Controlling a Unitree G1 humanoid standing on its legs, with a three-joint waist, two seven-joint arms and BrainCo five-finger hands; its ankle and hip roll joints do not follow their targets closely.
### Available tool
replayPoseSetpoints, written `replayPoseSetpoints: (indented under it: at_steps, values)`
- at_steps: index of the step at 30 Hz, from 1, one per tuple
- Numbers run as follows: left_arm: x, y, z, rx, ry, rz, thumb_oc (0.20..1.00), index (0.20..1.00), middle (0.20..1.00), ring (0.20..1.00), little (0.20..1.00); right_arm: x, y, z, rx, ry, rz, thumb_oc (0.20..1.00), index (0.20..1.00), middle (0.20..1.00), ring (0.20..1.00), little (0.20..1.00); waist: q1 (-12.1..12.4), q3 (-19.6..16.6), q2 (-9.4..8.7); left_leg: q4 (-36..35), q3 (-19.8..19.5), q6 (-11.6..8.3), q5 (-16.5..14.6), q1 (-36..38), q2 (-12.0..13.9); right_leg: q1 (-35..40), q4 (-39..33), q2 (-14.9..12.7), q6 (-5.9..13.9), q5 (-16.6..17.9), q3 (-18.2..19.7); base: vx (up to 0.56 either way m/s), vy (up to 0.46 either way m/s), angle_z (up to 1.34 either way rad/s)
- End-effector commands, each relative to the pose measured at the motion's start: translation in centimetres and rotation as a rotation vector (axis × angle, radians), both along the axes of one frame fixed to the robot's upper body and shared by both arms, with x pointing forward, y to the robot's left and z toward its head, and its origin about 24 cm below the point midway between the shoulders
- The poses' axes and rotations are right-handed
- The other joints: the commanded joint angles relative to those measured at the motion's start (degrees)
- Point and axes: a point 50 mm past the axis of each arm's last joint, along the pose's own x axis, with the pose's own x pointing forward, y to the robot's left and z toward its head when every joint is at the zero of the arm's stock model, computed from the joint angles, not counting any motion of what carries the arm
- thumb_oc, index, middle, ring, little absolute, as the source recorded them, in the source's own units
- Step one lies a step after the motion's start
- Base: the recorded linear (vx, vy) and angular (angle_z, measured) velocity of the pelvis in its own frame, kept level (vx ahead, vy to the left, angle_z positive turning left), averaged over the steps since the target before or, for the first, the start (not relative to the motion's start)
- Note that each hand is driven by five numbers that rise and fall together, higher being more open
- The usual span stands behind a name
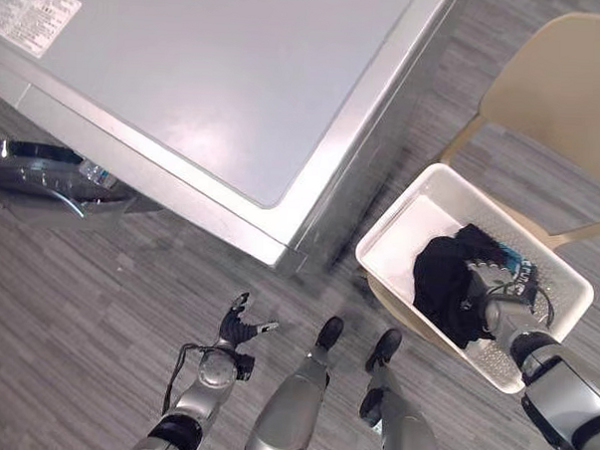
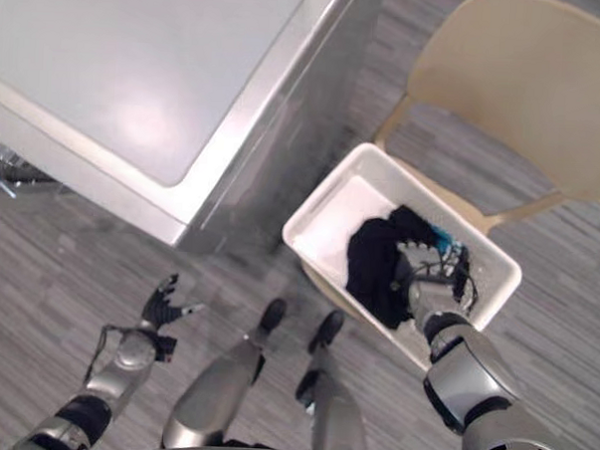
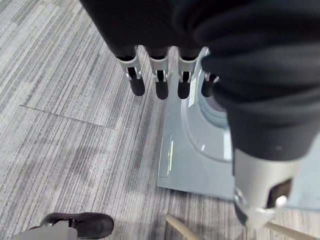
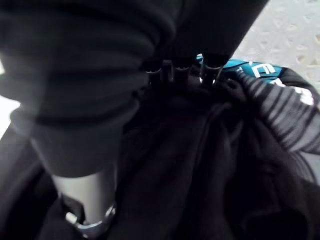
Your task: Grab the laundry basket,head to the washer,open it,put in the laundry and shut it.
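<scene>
A white laundry basket (image 1: 400,214) stands on a beige chair (image 1: 565,87) to the right of the grey washer (image 1: 207,71). Dark laundry (image 1: 447,281) with a teal patch lies heaped inside it. My right hand (image 1: 501,309) reaches down into the basket and rests on the heap. In the right wrist view its fingers (image 4: 172,70) run into the black cloth (image 4: 200,165) and their tips are hidden. My left hand (image 1: 236,332) hangs open low over the floor in front of the washer, holding nothing. The washer's round door (image 1: 34,169) juts out at the far left.
The washer's corner (image 1: 284,252) stands between my two hands, close to the basket. Grey striped carpet (image 1: 97,306) covers the floor. The left wrist view shows the washer's front panel (image 3: 195,160) past the straight fingers (image 3: 160,85).
</scene>
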Motion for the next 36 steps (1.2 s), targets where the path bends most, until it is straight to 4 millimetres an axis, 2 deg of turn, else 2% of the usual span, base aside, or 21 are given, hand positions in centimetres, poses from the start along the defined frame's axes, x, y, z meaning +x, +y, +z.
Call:
replayPoseSetpoints:
  at_steps: [1, 5, 6, 8, 15, 17, 18, 21, 25, 29, 33, 36]
  values:
    - [0.3, -0.7, 0.9, -0.028, -0.063, -0.008, 1.000, 1.000, 1.000, 1.000, 1.000, 0.0, -1.9, 1.1, -0.035, -0.028, -0.056, 0.200, 0.200, 0.200, 0.200, 0.200, 0.6, -0.9, 1.81, -5.9, 0.6, -2.62, 3.7, -0.6, -0.3, 0.5, 8.5, -0.8, 4.62, -11.1, 1.8, 0.00, 0.000, 0.00]
    - [0.3, -0.8, 0.6, -0.022, -0.046, -0.017, 1.000, 1.000, 1.000, 1.000, 1.000, -0.1, -0.8, 0.5, 0.119, -0.044, -0.079, 0.200, 0.200, 0.200, 0.200, 0.200, 0.1, -1.3, 1.59, -6.5, 0.6, -2.57, 3.7, 0.0, -0.2, 0.9, 7.8, -0.7, 4.58, -11.0, 2.0, 0.00, 0.000, 0.00]
    - [0.3, -0.6, 0.6, -0.028, -0.038, -0.011, 1.000, 1.000, 1.000, 1.000, 1.000, -0.1, 0.0, 0.2, 0.250, -0.070, -0.103, 0.200, 0.200, 0.200, 0.200, 0.200, -0.3, -1.5, 1.39, -6.8, 0.7, -2.41, 3.6, 0.6, -0.1, 1.3, 7.6, -0.7, 4.54, -10.9, 2.2, 0.00, 0.000, 0.00]
    - [0.4, -0.1, 0.6, -0.033, -0.035, 0.007, 1.000, 1.000, 1.000, 1.000, 1.000, -0.3, 0.8, -0.3, 0.399, -0.096, -0.135, 0.200, 0.200, 0.200, 0.200, 0.200, -0.8, -1.9, 1.17, -7.3, 0.9, -2.24, 3.5, 1.6, 0.0, 2.0, 7.4, -0.7, 4.54, -11.0, 2.5, 0.00, 0.000, 0.00]
    - [-0.7, 1.7, 0.5, -0.064, -0.019, 0.072, 1.000, 1.000, 1.000, 1.000, 1.000, -1.0, 3.3, 0.1, 0.951, -0.284, -0.241, 0.200, 0.200, 0.200, 0.200, 0.200, -3.1, -4.3, 0.76, -8.3, 1.9, -1.46, 2.6, 5.3, 0.5, 5.0, 7.2, -0.8, 4.61, -11.4, 3.1, 0.01, 0.020, -0.08]
    - [-1.0, 1.9, 0.5, -0.065, -0.015, 0.080, 1.000, 1.000, 1.000, 1.000, 1.000, -1.2, 3.5, 0.1, 1.013, -0.301, -0.247, 0.200, 0.200, 0.200, 0.200, 0.200, -3.4, -4.8, 0.73, -8.3, 2.0, -1.28, 2.5, 5.7, 0.5, 5.4, 7.2, -0.9, 4.68, -11.4, 3.0, 0.03, 0.038, -0.09]
    - [-1.8, 2.5, 0.3, -0.064, 0.001, 0.092, 1.000, 1.000, 1.000, 1.000, 1.000, -1.8, 4.1, 0.5, 1.158, -0.340, -0.237, 0.200, 0.200, 0.200, 0.200, 0.200, -4.1, -5.8, 0.61, -8.3, 2.3, -0.97, 2.0, 7.2, 0.5, 6.9, 7.3, -0.9, 4.78, -11.8, 3.1, 0.07, 0.049, 0.01]
    - [-2.6, 2.9, 0.1, -0.061, 0.019, 0.096, 1.000, 1.000, 1.000, 1.000, 1.000, -2.5, 4.7, 1.6, 1.332, -0.389, -0.187, 0.200, 0.200, 0.200, 0.200, 0.200, -5.1, -7.6, 0.08, -8.3, 2.8, -0.64, 1.0, 9.7, 0.6, 9.2, 7.4, -1.2, 4.94, -12.3, 3.2, 0.07, 0.041, -0.14]
    - [-4.0, 3.3, -0.4, -0.065, 0.051, 0.119, 1.000, 1.000, 1.000, 1.000, 1.000, -3.6, 5.2, 3.6, 1.466, -0.440, -0.072, 0.200, 0.200, 0.200, 0.200, 0.200, -6.2, -10.0, -0.43, -7.8, 3.4, -0.13, -0.3, 12.6, 0.8, 11.6, 7.9, -1.2, 5.10, -12.8, 3.7, 0.06, 0.049, -0.10]
    - [-5.1, 3.6, -0.8, -0.072, 0.070, 0.146, 1.000, 1.000, 1.000, 1.000, 1.000, -4.5, 6.6, 6.9, 1.556, -0.499, 0.119, 0.200, 0.200, 0.200, 0.200, 0.200, -7.1, -11.2, 0.09, -7.8, 4.3, 0.65, -0.7, 15.3, 1.3, 11.9, 11.4, -1.3, 5.51, -13.4, 5.9, -0.01, 0.046, -0.23]
    - [-4.3, 3.2, -0.2, -0.069, 0.038, 0.118, 1.000, 1.000, 1.000, 1.000, 1.000, -5.4, 7.1, 9.2, 1.603, -0.558, 0.240, 0.200, 0.200, 0.200, 0.200, 0.200, -8.8, -10.3, 1.24, -5.9, 2.2, 0.16, 1.3, 13.4, 1.2, 9.7, 20.8, 1.9, 5.21, -15.8, 13.0, -0.17, -0.022, 0.09]
    - [-3.8, 3.2, 0.5, -0.071, 0.004, 0.106, 1.000, 1.000, 1.000, 1.000, 1.000, -6.1, 7.0, 10.7, 1.611, -0.618, 0.307, 0.200, 0.200, 0.200, 0.200, 0.200, -8.4, -11.5, 1.12, -4.6, 0.0, -0.73, 3.1, 10.1, 0.4, 12.0, 26.6, 4.0, 4.52, -17.5, 16.6, -0.20, -0.113, 0.68]
